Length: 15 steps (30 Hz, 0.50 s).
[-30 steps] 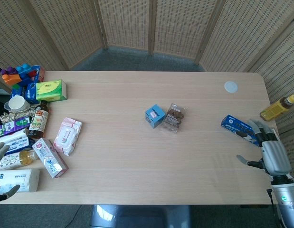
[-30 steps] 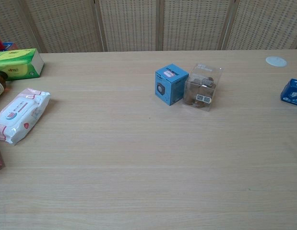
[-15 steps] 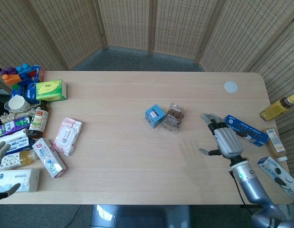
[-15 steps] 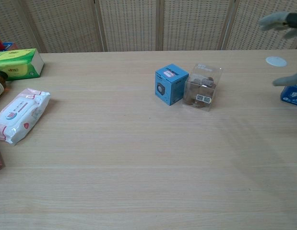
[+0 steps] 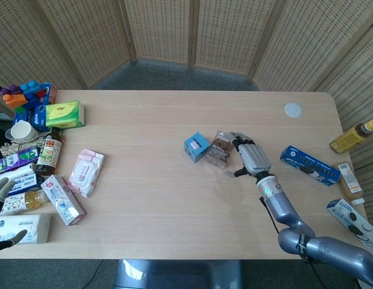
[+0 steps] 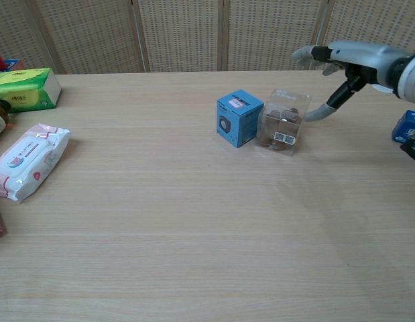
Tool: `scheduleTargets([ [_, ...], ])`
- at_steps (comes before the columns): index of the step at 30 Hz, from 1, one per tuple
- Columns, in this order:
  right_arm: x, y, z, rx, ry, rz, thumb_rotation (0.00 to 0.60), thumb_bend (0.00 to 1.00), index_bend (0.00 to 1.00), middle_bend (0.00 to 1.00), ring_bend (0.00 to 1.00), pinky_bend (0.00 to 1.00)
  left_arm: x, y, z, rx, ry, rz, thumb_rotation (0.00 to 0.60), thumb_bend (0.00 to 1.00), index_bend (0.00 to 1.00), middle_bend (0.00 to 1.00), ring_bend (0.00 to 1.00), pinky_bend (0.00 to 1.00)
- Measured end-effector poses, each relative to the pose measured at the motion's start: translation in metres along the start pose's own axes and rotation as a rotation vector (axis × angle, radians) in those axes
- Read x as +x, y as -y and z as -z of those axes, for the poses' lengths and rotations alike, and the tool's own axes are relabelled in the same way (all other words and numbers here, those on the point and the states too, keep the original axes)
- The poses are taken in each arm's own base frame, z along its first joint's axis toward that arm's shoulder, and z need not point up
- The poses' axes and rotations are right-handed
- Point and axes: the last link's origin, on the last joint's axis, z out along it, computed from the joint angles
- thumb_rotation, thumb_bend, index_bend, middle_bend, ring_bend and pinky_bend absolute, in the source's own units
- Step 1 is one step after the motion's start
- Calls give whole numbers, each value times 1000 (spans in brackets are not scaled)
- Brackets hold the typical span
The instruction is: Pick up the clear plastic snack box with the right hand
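Note:
The clear plastic snack box (image 5: 221, 149) (image 6: 281, 121), with brown snacks inside, sits mid-table beside a small blue box (image 5: 197, 147) (image 6: 239, 117). My right hand (image 5: 249, 156) (image 6: 341, 60) hovers just right of the snack box with its fingers spread and nothing in them; the thumb reaches toward the box's right side. Whether it touches the box I cannot tell. My left hand (image 5: 2, 208) shows at the left edge of the head view, open, among the packages there.
A blue packet (image 5: 310, 164) (image 6: 409, 127), a bottle (image 5: 353, 136) and a white disc (image 5: 293, 109) (image 6: 385, 85) lie to the right. A wipes pack (image 5: 85, 171) (image 6: 27, 159), a green tissue box (image 5: 65, 114) (image 6: 25, 88), bottles, cartons and toy blocks crowd the left edge.
My right hand has travelled left across the table from beside the blue packet to just right of the snack box. The box has not moved. My left hand stays put.

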Motion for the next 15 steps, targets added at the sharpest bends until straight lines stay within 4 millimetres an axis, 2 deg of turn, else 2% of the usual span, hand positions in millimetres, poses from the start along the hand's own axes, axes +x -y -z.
scheduleTargets([
  [5,-6,9,-19,-32,17,-30,600,0,0,0,0,0,-4,2,-4,22,9,-11,600,0,0,0,0,0],
  [15,-34,23,-38,-106,52,-4,600,0,0,0,0,0,-5,3,-7,28,6,-11,600,0,0,0,0,0],
])
